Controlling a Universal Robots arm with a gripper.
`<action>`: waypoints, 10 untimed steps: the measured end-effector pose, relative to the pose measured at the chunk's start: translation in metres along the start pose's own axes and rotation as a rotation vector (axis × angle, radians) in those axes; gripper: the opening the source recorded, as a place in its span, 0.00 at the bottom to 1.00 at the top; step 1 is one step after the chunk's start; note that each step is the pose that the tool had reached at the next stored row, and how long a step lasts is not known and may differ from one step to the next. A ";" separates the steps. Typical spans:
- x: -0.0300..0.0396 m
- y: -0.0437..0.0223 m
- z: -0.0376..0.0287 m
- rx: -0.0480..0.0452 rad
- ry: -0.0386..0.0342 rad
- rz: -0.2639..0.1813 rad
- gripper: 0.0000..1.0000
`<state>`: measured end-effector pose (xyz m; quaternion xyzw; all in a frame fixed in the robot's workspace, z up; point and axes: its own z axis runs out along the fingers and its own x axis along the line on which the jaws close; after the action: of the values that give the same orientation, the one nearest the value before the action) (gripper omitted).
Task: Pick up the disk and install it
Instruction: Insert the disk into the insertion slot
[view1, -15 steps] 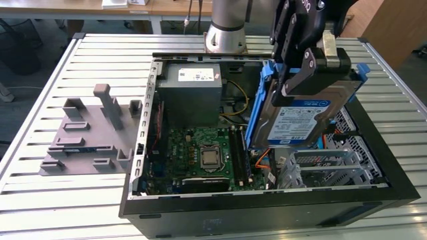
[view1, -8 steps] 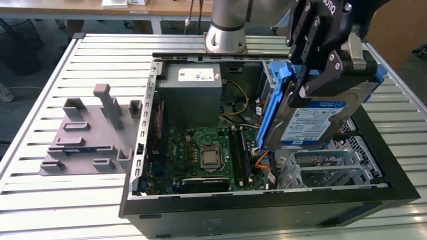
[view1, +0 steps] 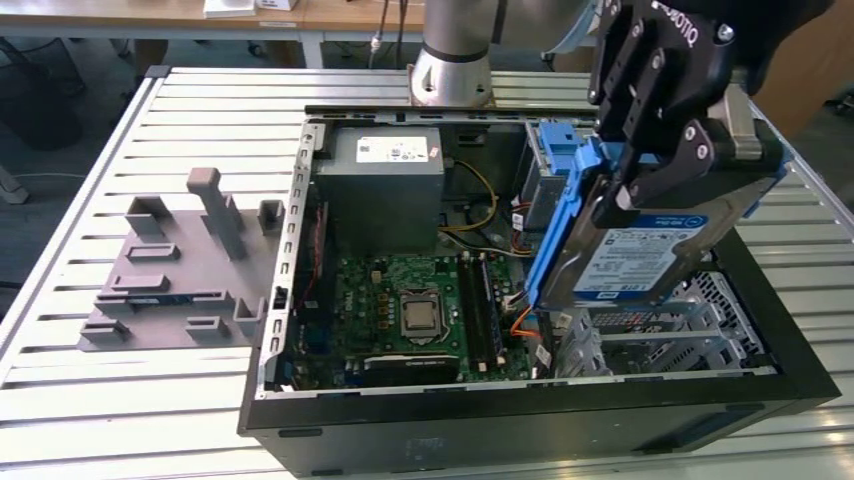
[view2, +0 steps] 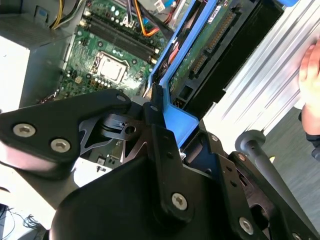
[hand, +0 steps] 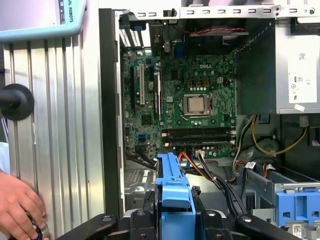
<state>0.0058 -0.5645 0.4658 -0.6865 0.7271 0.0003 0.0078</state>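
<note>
Disk (view1: 643, 262): clamped in the pincer (view1: 667, 190), tilted on edge above the open case (view1: 534, 425), at the exterior view's right; judged rigid, dense and shock-sensitive, its blue frame likely springy, so best held across the metal body; surface (view1: 200, 100): ribbed metal, carrying the case and a grey fixture (view1: 174, 270); a hand (hand: 20, 205) at its edge; a desk (view1: 334, 15) behind.
</note>
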 end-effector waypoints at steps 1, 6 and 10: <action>0.0000 -0.0029 0.0005 -0.0001 0.0001 0.000 0.37; 0.0014 -0.0153 0.0047 -0.0003 0.0002 0.000 0.37; 0.0035 -0.0239 0.0086 -0.0004 0.0003 0.000 0.37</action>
<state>0.0296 -0.5692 0.4574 -0.6865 0.7271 0.0004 0.0075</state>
